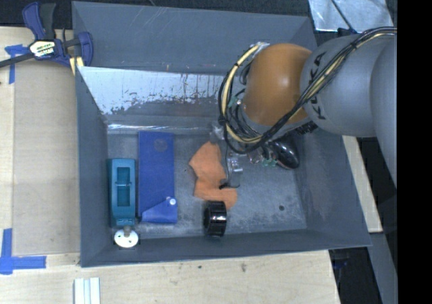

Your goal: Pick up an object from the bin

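Six or so loose things spread, not heaped, in grey metal bin [91,181], so each has room for approach. Nearest: small black cylinder [215,219], just in front of orange crumpled soft piece [208,173]. White round knob [125,237], teal rectangular box [122,191] and blue flat slab [156,167] all left of orange piece. Claw [233,169] low over orange piece's right edge, so that is probable target. Claw opening: cannot tell. Nothing seen held.

The orange cover [277,83] and its cables [231,96] hide most of the gripper [234,169] from you — and the bin [317,191] floor beneath. The gripper covers part of the orange scrap [204,164], and you can't name the dark thing [289,156] half under the arm [358,86].
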